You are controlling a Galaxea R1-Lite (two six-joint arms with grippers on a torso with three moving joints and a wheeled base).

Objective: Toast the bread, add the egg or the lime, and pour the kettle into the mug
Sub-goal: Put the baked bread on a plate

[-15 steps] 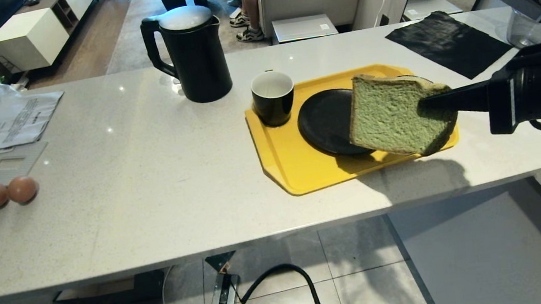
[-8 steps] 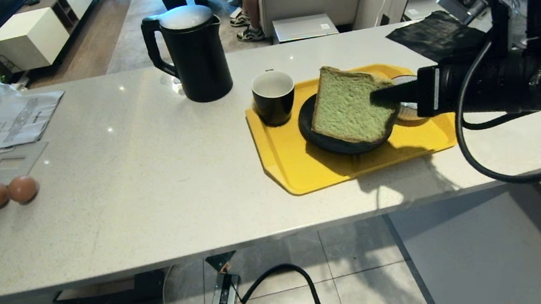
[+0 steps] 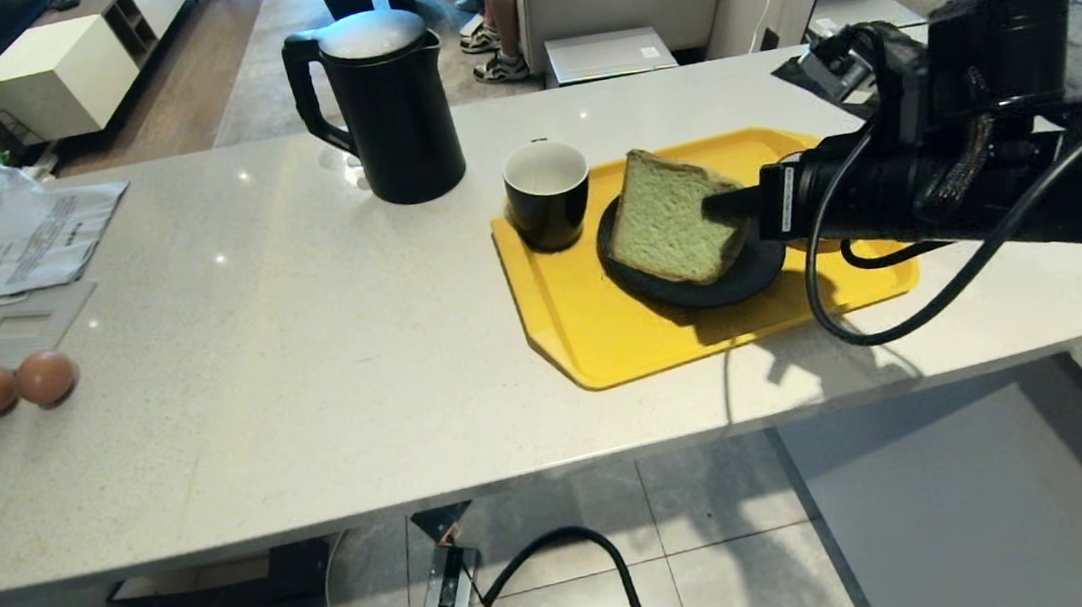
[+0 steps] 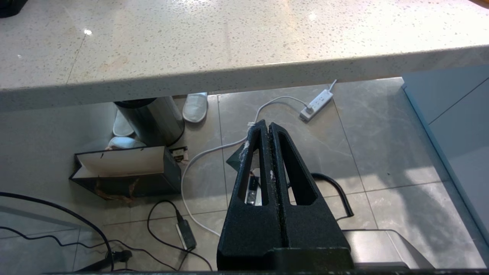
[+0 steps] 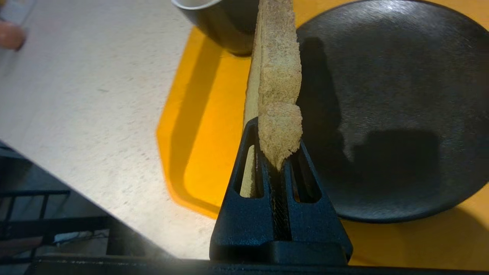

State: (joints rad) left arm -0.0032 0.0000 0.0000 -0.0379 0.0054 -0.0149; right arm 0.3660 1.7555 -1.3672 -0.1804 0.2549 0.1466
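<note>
The pale green bread (image 3: 668, 220) hangs tilted on edge over the black plate (image 3: 749, 274) on the yellow tray (image 3: 595, 338). My right gripper (image 3: 727, 205) is shut on the bread's corner, reaching in from the right. From the right wrist the bread's brown crust (image 5: 278, 84) rises out of the fingers (image 5: 244, 168), with the plate (image 5: 401, 107) beside it. The black mug (image 3: 547, 194) stands at the tray's far-left corner, and the black kettle (image 3: 390, 108) stands behind it on the counter. My left gripper (image 4: 266, 126) is shut and empty, parked below the counter edge. The lime is out of view.
Two plain brown eggs (image 3: 17, 384) lie at the counter's left edge beside papers (image 3: 1, 240). A black mat (image 3: 890, 81) lies at the back right. Cables and a power strip (image 4: 316, 109) lie on the tiled floor under the counter. A person's legs (image 3: 495, 7) show behind the counter.
My right arm has carried the bread leftward and down, from over the tray's right end to low above the black plate. The left arm stays still.
</note>
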